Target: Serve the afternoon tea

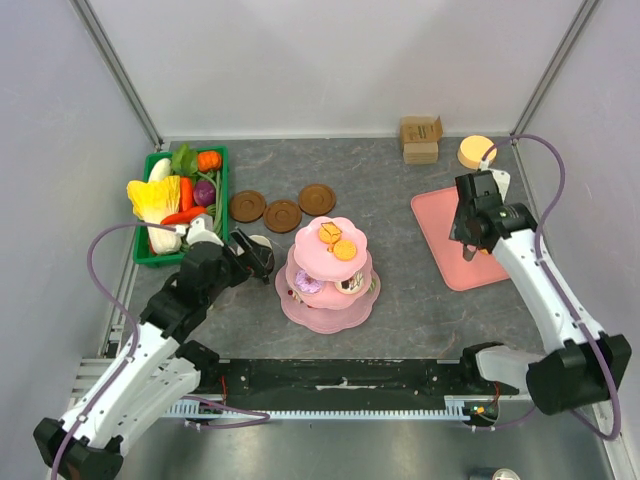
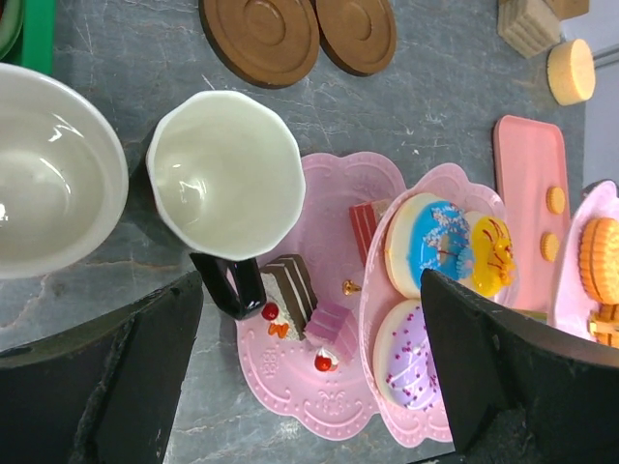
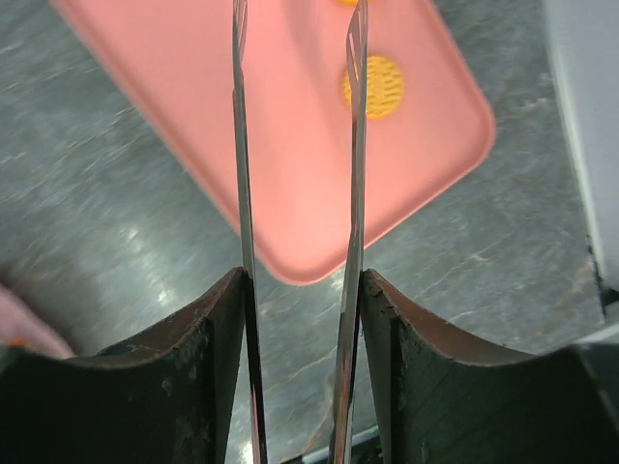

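Observation:
The pink tiered stand (image 1: 300,310) stands mid-table with orange biscuits (image 1: 345,251) on its top tier. In the left wrist view its tiers (image 2: 319,406) carry a purple donut (image 2: 411,353), a blue donut (image 2: 435,242) and cake bits (image 2: 290,290). A pale mug (image 2: 48,174) with a dark handle stands beside it. My left gripper (image 1: 255,255) (image 2: 309,387) hangs open over the stand's edge, holding nothing. My right gripper (image 1: 470,235) (image 3: 300,290) is shut on metal tongs (image 3: 242,145) above the pink tray (image 1: 440,235) (image 3: 290,193). The tongs' arms are apart and empty. A biscuit (image 3: 372,87) lies on the tray.
Three brown saucers (image 1: 282,215) lie behind the stand. A green crate (image 1: 222,190) of toy vegetables sits at the back left. Wooden blocks (image 1: 420,138) and a yellow disc (image 1: 476,152) are at the back right. Walls close in on both sides.

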